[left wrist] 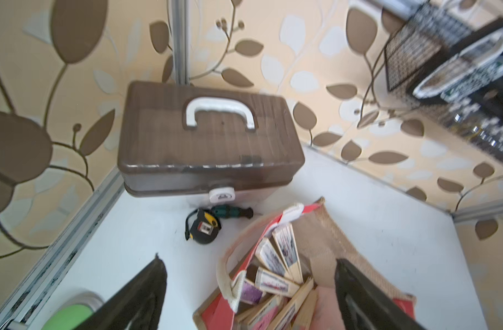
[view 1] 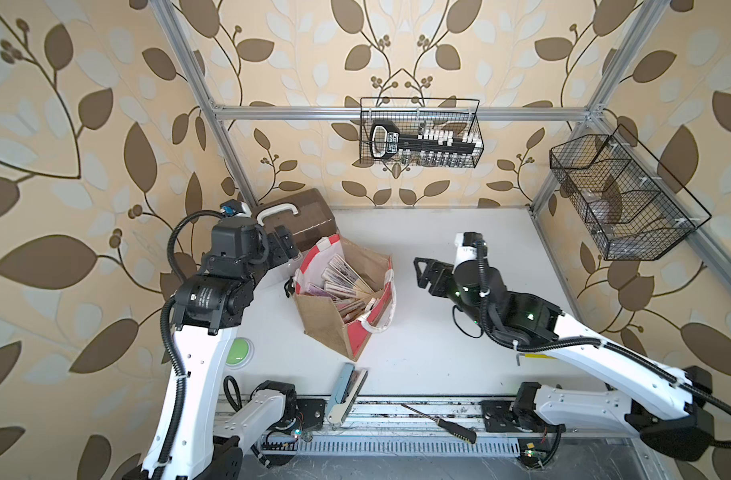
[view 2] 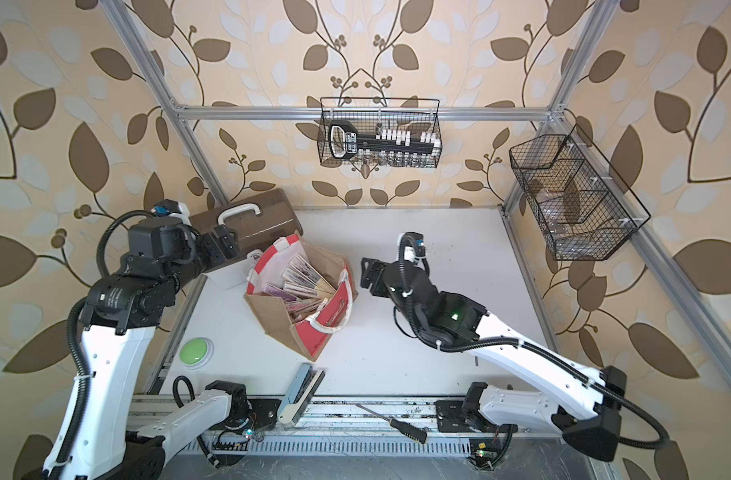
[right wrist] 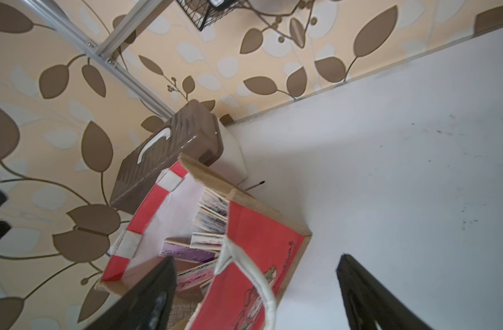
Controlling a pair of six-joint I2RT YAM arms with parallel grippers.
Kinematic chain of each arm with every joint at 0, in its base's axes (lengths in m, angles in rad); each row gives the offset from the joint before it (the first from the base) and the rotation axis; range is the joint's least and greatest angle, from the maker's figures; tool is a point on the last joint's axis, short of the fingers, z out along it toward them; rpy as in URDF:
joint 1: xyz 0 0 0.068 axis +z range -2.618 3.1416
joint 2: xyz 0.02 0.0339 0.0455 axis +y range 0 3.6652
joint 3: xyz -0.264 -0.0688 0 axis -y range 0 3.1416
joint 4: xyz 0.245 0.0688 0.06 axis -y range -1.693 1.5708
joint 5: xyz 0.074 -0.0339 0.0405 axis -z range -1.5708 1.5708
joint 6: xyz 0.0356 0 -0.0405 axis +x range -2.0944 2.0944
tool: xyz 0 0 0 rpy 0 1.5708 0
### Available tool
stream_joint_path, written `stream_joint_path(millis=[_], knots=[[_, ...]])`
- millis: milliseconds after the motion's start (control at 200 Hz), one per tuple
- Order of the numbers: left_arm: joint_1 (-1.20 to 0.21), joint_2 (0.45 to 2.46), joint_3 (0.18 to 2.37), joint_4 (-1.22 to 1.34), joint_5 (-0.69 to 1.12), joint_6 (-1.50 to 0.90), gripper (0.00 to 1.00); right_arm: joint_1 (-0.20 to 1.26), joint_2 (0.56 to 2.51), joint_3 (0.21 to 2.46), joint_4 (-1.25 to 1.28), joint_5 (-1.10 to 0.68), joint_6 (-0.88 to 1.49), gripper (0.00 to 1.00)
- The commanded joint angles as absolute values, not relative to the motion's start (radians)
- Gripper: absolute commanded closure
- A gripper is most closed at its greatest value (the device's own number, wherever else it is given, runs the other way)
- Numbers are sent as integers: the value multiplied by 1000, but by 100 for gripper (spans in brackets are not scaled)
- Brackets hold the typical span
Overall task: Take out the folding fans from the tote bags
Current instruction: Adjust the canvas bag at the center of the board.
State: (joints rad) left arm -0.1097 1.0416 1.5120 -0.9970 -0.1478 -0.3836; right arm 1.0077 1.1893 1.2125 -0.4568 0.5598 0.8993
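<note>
Nothing's out yet: I see every one of the folding fans [view 1: 347, 282] inside the jute tote bag [view 1: 326, 328]; left fingers [left wrist: 147, 285] at its 10 o'clock and right fingers [right wrist: 359, 291] at 3 o'clock, both spread, empty

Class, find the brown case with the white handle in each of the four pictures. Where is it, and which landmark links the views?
Top view: the brown case sits in the far corner, just behind the tote bag.
Top view: same far corner, behind the bag.
Left wrist: in full view, beyond the bag.
Right wrist: lid seen at an angle, behind the bag.
Shared landmark: the tote bag.
</note>
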Motion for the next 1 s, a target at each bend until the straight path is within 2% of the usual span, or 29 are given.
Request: stream_joint_path(millis=[0, 165, 500, 655, 730, 860, 995], knots=[[-104, 1103, 1518, -1127, -24, -303, 9, 1062, 1324, 1342, -606, 601, 1019, 15], [-104, 1138, 1496, -1124, 20, -279, 10, 1099, 1475, 1474, -692, 552, 1070, 15], [-104, 1201, 1489, -1102, 18, -255, 11, 1120, 1577, 1473, -675, 493, 1127, 26], [-105, 1262, 1510, -1094, 71, -243, 15, 1115, 1607, 1477, -656, 453, 1127, 42], [-105, 1283, 1507, -1080, 66, -238, 15, 1113, 1612, 1470, -645, 444, 1131, 56], [-106, 1336, 1514, -1090, -7, -224, 17, 1109, 1606, 1449, -624, 426, 1132, 74], [-106, 1396, 1538, -1086, -5, -217, 21, 1103, 1590, 1425, -613, 424, 1127, 83]])
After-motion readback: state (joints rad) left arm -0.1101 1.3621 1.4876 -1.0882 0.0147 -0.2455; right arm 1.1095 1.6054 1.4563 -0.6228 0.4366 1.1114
